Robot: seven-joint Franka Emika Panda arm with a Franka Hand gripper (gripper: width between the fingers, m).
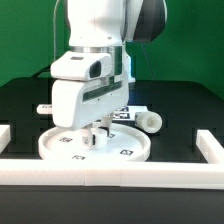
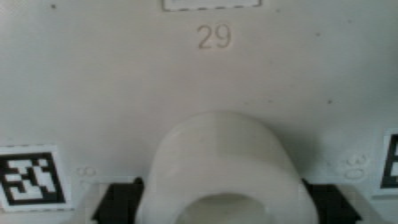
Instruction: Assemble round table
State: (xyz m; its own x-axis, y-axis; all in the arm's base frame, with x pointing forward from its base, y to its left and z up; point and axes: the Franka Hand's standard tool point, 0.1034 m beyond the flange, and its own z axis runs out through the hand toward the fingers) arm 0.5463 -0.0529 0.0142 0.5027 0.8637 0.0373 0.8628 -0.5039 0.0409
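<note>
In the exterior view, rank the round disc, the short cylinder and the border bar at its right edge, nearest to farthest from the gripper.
1. Round disc, directly under the gripper.
2. Short cylinder, to the exterior view's right.
3. Border bar, far right.

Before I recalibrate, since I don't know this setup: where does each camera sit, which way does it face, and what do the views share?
Exterior view: off the arm, beyond the near border bar, looking slightly down across it at the round disc; it shows the arm and the claw.
Wrist view: on the wrist, looking down along the claw onto the round disc; it shows the black finger pads gripping a rounded white part.
Shared: the disc, the claw, that part.
</note>
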